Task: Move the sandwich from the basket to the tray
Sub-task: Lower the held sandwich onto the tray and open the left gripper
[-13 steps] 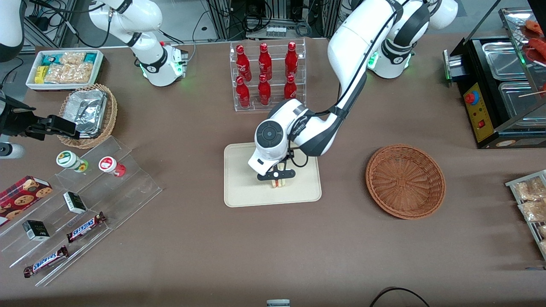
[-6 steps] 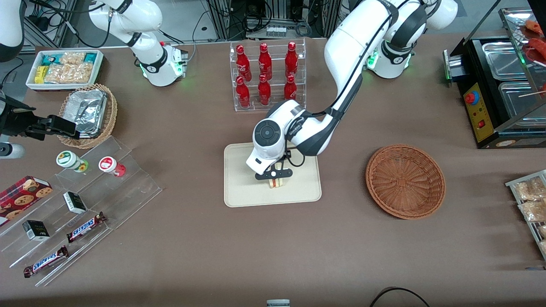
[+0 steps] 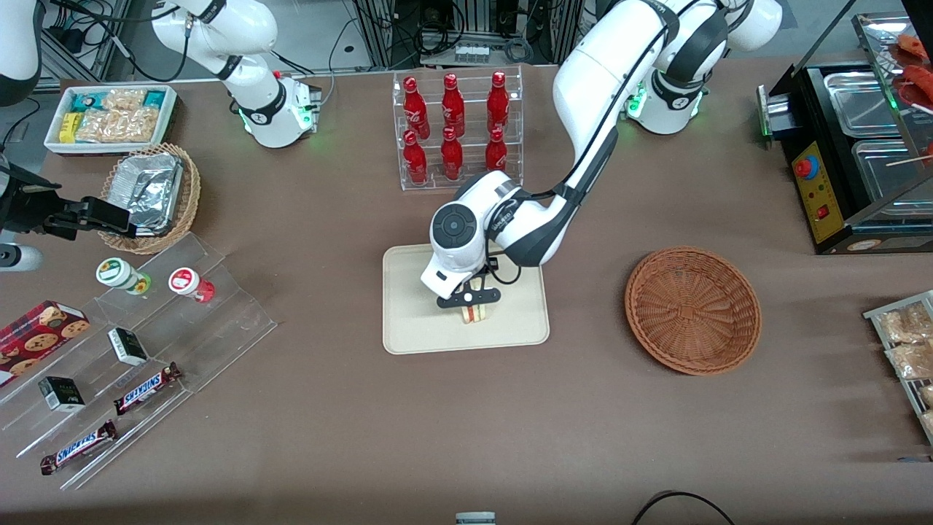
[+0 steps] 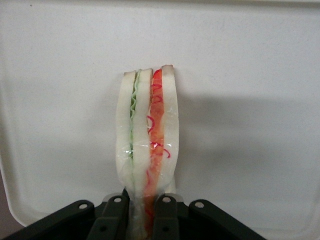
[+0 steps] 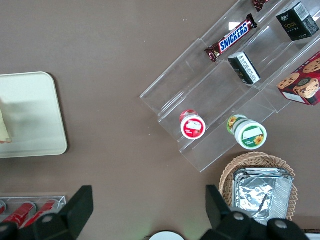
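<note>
The end effector (image 3: 472, 306) sits low over the tray (image 3: 415, 321), its fingers (image 4: 112, 220) pinching the sandwich (image 4: 147, 145) by one end. The wrist camera shows what the front camera cannot: the wedge stands on edge, pale bread slices with a green layer on one side and an orange-red layer on the other, clear wrapping bunched where the fingers clamp it, and the cream tray floor just beneath with a soft shadow beside it. From the front, only a sliver of the sandwich (image 3: 474, 314) peeks out below the black finger bar, nearer the camera than the wrist.

The basket (image 3: 692, 310) lies on the brown desk (image 3: 350, 415) toward the working arm's end, well apart from the tray. A clear rack of red bottles (image 3: 455, 127) stands farther from the camera than the tray. Toward the parked arm's end is a stepped acrylic stand (image 3: 138, 350) with Snickers bars (image 3: 146, 389).
</note>
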